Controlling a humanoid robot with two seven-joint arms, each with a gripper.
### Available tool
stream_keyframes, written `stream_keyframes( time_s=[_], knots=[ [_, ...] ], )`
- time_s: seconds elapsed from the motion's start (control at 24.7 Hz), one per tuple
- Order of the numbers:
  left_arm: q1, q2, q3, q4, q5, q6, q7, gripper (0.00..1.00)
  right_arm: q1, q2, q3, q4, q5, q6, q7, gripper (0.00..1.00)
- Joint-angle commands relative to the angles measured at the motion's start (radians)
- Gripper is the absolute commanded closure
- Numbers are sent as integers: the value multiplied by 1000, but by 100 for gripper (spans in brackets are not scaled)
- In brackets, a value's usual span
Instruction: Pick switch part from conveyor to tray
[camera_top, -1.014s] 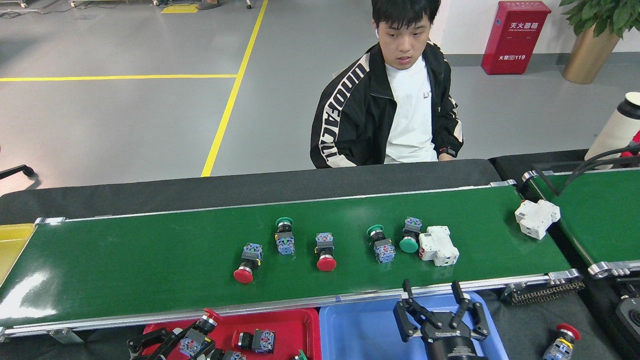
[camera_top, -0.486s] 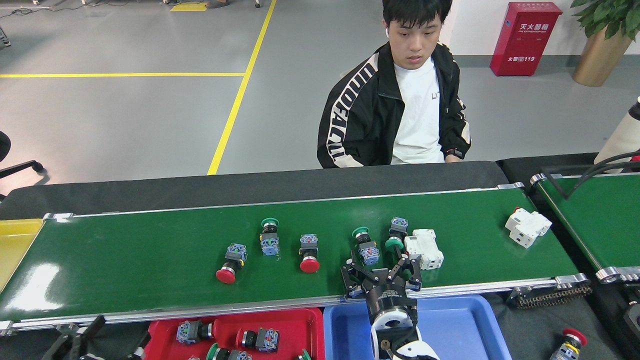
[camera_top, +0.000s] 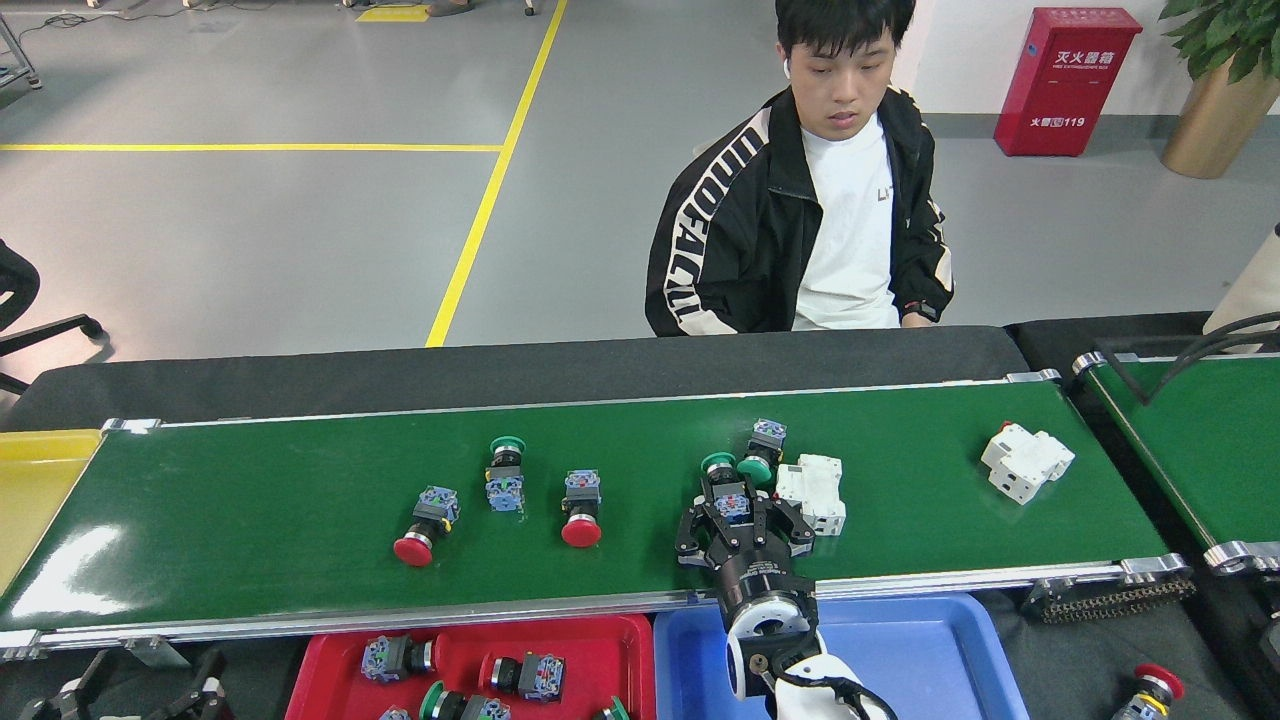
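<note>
The right gripper (camera_top: 738, 503) has its jaws nearly shut at a green-capped switch part (camera_top: 728, 490) on the conveyor (camera_top: 250, 510), about midway across the belt. The jaws should pinch the blue body squarely, clear of the neighbouring white breaker (camera_top: 812, 494), then lift straight up.

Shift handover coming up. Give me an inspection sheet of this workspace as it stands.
Surface: conveyor, dark green, glossy.
Job's things: red-capped switch parts, green-capped switch parts on the belt; red tray holds several; blue tray shows nothing inside.
Clutter: white breakers on the belt; a red-capped switch off it.
Grippers: right gripper nearly shut at a green-capped switch part; left gripper low at the edge, state unclear.
Cables: black cable over second belt.
Surroundings: seated person, red cabinet, yellow bin.
</note>
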Motion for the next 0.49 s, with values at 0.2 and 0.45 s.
stream_keyframes(
  time_s=[0.2, 0.45],
  knots=[
    [-195, 10, -206, 110, -78, 132, -1, 1, 211, -30, 54, -396, -1, -300, 53, 98],
    [-321, 12, -239, 257, -108, 163, -2, 1, 401, -56, 54, -514, -1, -681, 97, 91]
  ],
)
